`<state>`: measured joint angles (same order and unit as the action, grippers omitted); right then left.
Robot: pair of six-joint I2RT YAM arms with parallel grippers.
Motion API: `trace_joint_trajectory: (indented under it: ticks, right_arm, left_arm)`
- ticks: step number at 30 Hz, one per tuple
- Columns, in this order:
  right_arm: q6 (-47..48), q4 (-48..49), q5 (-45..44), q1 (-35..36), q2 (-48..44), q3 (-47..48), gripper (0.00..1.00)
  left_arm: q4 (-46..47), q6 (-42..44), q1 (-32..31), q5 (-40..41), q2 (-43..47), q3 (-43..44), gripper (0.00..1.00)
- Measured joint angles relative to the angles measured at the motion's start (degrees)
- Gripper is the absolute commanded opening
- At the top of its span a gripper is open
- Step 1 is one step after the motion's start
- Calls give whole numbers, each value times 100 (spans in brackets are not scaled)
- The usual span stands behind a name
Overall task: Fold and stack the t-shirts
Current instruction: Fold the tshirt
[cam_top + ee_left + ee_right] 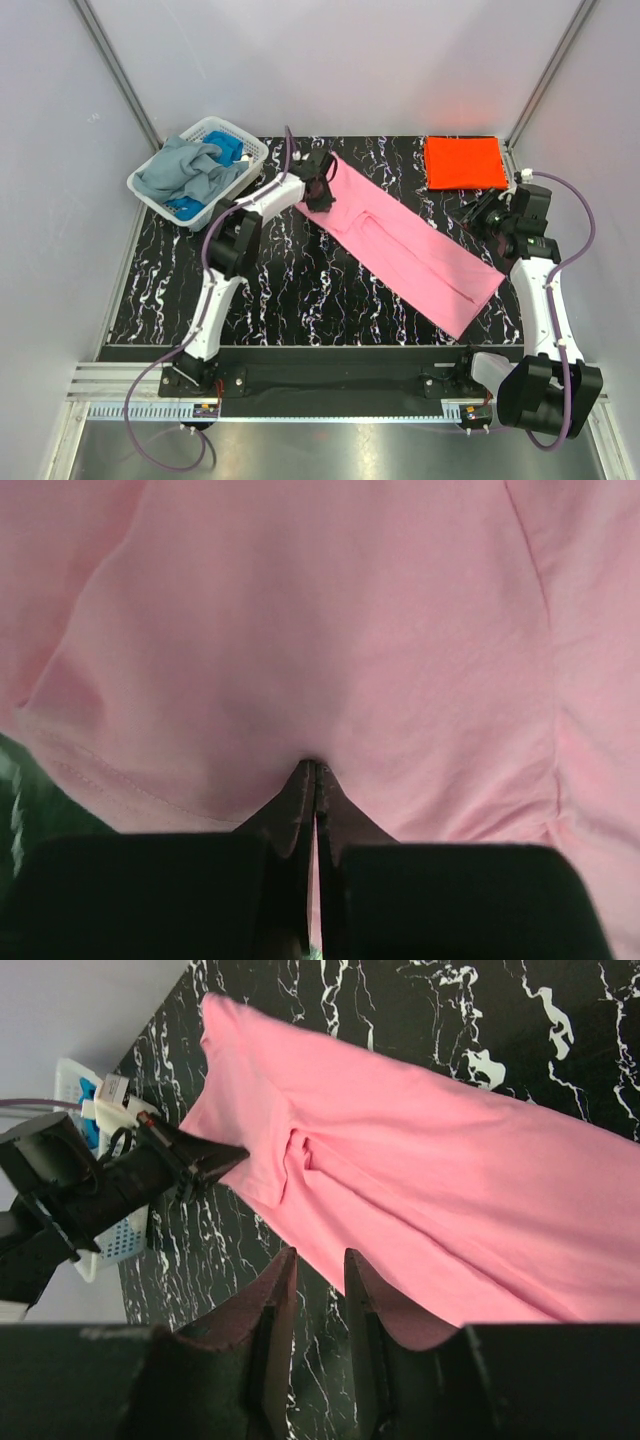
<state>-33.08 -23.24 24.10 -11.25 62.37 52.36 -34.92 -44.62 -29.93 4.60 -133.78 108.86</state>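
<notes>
One pink shirt (410, 250) lies stretched in a long band slantwise across the black marbled tabletop (290, 295), running from near the middle of the far edge down toward the right edge. It is folded lengthwise, with a sleeve showing on top. The left pincer (322, 185) is at the far end of this shirt. In the left wrist view its two fingers are pressed tight together (314, 770) with the pink cloth (320, 630) pinched between them at a hemmed edge. The right pincer (478, 215) sits close to the right edge, just beside the pink shirt and near the folded one. In its own view the fingers (282, 1290) stand a narrow gap apart with nothing between them, above the shirt's edge (430, 1190). One orange-red shirt (464, 162) rests folded into a neat square at the far right corner. One white basket (252, 150) sits at the far left corner. It holds a crumpled grey-blue shirt (185, 172), and blue cloth (230, 150) shows at two spots around it. Whether that blue is one shirt or two cannot be told.
</notes>
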Motion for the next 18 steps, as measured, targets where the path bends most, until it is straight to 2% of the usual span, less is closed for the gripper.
trace_joint_trajectory:
  ticks: [4, 7, 10, 13, 15, 18]
  right_arm:
    - [-129, 160, -4, 11, 59, -22, 34]
    - [-142, 173, -2, 11, 168, -20, 34]
    - [-129, 153, 2, 11, 247, -20, 35]
    - [-111, 107, 24, 11, 258, -20, 35]
    - [-107, 92, 70, 13, 245, -20, 35]
    - [-111, 24, 111, 22, 142, -20, 35]
  left_arm:
    - [17, 76, 275, -313, -949, 1620, 7]
    - [627, -103, 592, -903, -1202, 2009, 19]
    - [1469, -385, 920, -1585, -1047, 1652, 29]
    - [2039, -348, 1134, -1878, -446, 693, 33]
    - [2164, -243, 1071, -1934, 142, -17, 34]
    - [2347, -92, 616, -1941, 1287, -1049, 33]
